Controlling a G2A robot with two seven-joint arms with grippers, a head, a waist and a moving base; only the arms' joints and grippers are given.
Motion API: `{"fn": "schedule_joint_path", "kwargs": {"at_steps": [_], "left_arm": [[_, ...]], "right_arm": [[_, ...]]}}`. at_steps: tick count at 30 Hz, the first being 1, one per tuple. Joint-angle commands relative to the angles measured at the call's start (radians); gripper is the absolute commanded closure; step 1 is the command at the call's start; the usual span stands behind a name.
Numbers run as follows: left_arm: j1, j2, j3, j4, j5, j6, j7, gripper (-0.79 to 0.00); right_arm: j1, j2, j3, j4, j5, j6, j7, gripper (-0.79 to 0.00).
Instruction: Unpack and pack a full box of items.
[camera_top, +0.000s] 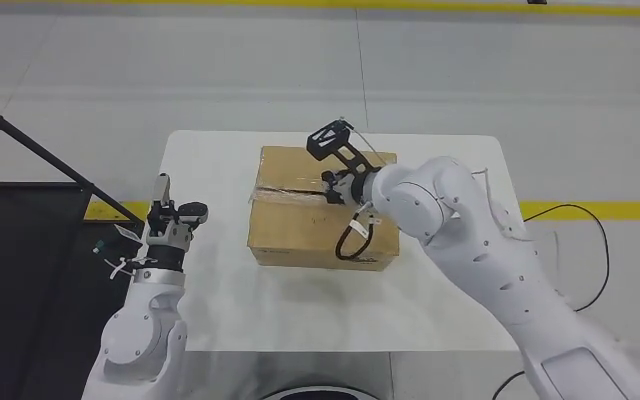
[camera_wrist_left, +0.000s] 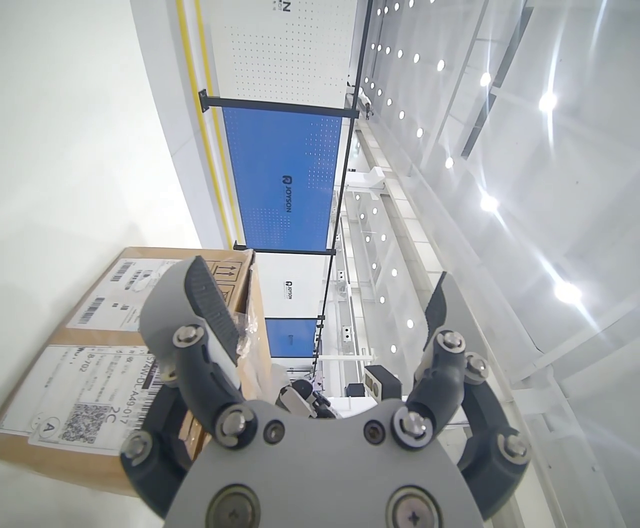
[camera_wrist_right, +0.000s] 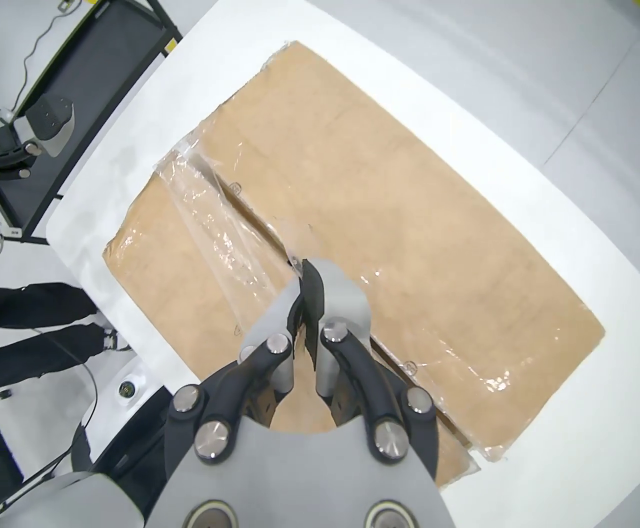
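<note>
The cardboard box (camera_top: 290, 225) sits at the centre of the table (camera_top: 220, 300). The right gripper (camera_wrist_right: 301, 270) is closed, its tips on the clear tape (camera_wrist_right: 225, 240) over the top seam. The left gripper (camera_wrist_left: 320, 277) stands open near the table's left edge.

A white table (camera_top: 230, 300) stands on a pale grey floor (camera_top: 200, 70) marked with 2 yellow lines, 1 far behind the table (camera_top: 400, 6) and 1 level with it (camera_top: 580, 210). A dark surface (camera_top: 40, 290) lies beside the table, with a black pole (camera_top: 50, 153) slanting over it. Blue panels (camera_wrist_left: 285, 165) and white perforated boards (camera_wrist_left: 280, 50) line the hall under bright ceiling lights (camera_wrist_left: 547, 102).
</note>
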Motion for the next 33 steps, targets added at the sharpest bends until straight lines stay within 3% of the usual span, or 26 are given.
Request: {"fn": "schedule_joint_path", "kwargs": {"at_steps": [1, 11, 16, 27, 33], "left_arm": [[0.003, 0.0, 0.001, -0.007, 0.002, -0.001, -0.002, -0.785], [0.009, 0.001, 0.015, -0.045, 0.01, 0.007, -0.029, -0.785], [0.007, 0.001, 0.023, -0.056, 0.018, 0.018, -0.045, -0.785], [0.004, 0.003, 0.032, -0.052, 0.017, 0.033, -0.072, -0.785], [-0.002, 0.005, 0.033, -0.058, 0.016, 0.046, -0.09, -0.785]], "right_arm": [[-0.021, 0.003, 0.011, -0.029, -0.038, 0.012, -0.047, 0.0], [-0.153, 0.019, 0.094, -0.155, -0.194, 0.051, -0.291, 0.0], [-0.234, 0.026, 0.154, -0.223, -0.217, 0.029, -0.465, 0.0], [-0.358, 0.03, 0.234, -0.254, -0.274, -0.027, -0.727, 0.0], [-0.418, 0.033, 0.269, -0.243, -0.259, -0.068, -0.739, 0.0]]}}
